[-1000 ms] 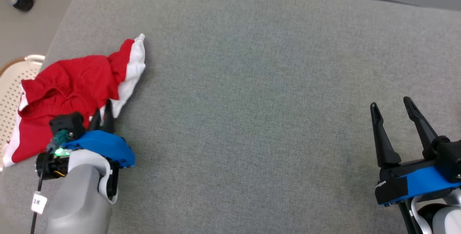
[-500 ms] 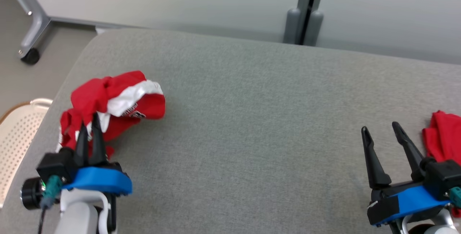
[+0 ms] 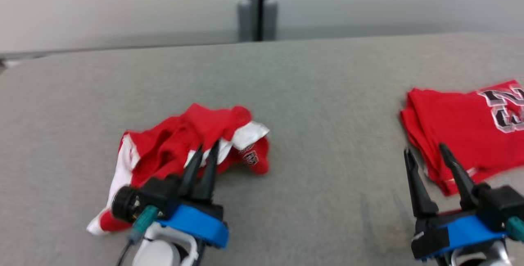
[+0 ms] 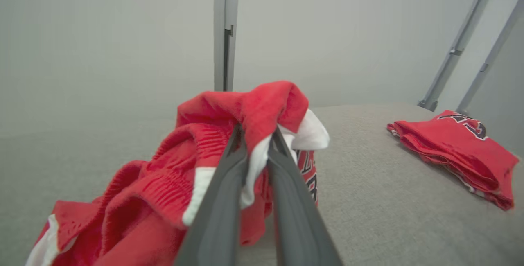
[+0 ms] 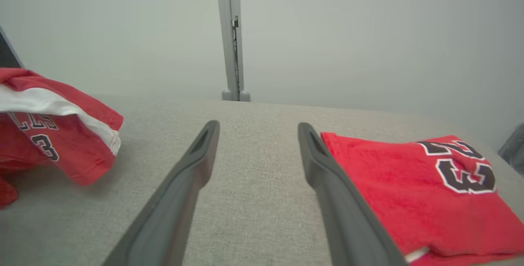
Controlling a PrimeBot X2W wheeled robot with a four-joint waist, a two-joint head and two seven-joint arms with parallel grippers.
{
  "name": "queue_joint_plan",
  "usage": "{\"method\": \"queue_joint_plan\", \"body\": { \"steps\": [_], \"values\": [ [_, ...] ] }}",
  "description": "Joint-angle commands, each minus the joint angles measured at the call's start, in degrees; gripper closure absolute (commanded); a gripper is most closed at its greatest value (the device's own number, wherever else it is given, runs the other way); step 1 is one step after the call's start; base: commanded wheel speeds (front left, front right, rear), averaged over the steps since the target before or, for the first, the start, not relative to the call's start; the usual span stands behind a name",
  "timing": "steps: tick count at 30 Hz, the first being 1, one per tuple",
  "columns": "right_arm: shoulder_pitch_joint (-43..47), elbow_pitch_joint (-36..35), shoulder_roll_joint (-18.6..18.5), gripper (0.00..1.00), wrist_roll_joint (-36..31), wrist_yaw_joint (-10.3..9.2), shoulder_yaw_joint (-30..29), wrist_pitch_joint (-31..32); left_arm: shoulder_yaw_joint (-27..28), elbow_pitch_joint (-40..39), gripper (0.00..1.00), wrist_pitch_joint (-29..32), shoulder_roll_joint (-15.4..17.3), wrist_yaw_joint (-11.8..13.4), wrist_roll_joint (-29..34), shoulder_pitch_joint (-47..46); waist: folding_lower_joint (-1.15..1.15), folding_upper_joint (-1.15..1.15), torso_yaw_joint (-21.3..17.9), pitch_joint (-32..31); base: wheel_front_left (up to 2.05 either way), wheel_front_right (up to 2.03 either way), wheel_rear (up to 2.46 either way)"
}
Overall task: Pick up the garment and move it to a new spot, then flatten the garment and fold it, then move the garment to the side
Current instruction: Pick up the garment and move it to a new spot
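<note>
A crumpled red garment (image 3: 163, 151) with white trim lies bunched on the grey padded surface (image 3: 327, 94), left of centre. My left gripper (image 3: 207, 146) is shut on a fold of it. In the left wrist view the gripper (image 4: 257, 131) pinches white and red cloth, and the garment (image 4: 254, 106) is humped up over the fingers. The rest of the garment trails down to the surface. My right gripper (image 3: 424, 149) stands open and holds nothing at the lower right. The right wrist view shows the gripper (image 5: 258, 126) over bare surface, with the garment (image 5: 53, 135) off to its left.
A folded red jersey (image 3: 458, 122) with black numbers lies at the right, just beyond my right gripper's fingers; it is also seen as the jersey (image 4: 454, 143) and the jersey (image 5: 409, 184). A pale wall with a grey post (image 3: 258, 8) stands behind the surface's far edge.
The head view has swung right, bringing the folded jersey into sight. My left gripper, shut on the garment, has carried it from the surface's left edge inward. The right gripper stays open.
</note>
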Motion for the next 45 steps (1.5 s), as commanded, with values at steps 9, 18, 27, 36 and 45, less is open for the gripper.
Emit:
{"method": "queue_joint_plan", "body": {
  "steps": [9, 18, 27, 36, 45],
  "values": [
    [-1.6, 2.0, 0.6, 0.00, 1.9, 0.00, -0.6, -3.2, -12.1, 0.1, 1.00, 4.1, 1.2, -3.3, 1.1, -2.6, -0.01, 0.01, -7.5, 5.0, 0.00, 0.00, 0.00],
    [-3.1, 4.5, 0.6, 0.00, 2.3, 0.00, -1.0, -4.9, -13.7, 0.8, 0.00, 1.3, 2.1, -3.6, -1.1, -4.2, -0.01, 0.01, -5.6, 5.4, 0.00, 0.00, 0.00],
    [-2.4, 4.0, 0.6, 0.00, 0.9, 0.00, -1.2, -3.3, -6.1, -1.0, 0.00, -3.6, 4.2, 2.7, -2.4, -2.3, -0.01, 0.01, -0.9, 1.3, 0.00, 0.00, 0.00],
    [0.1, 2.9, 0.5, 0.00, 0.0, 0.00, -1.9, -1.2, 2.3, 0.2, 0.00, -5.3, 8.1, 6.3, -5.8, 1.8, -0.01, 0.01, 2.2, -2.7, 0.00, 0.00, 0.00],
    [3.1, 2.9, 0.6, 0.00, -0.2, 0.00, -2.1, 0.2, 5.1, -0.8, 0.00, -5.5, 11.0, 7.7, -6.3, 6.9, -0.01, 0.01, 2.5, -5.7, 0.00, 0.00, 0.00]
  ]
}}
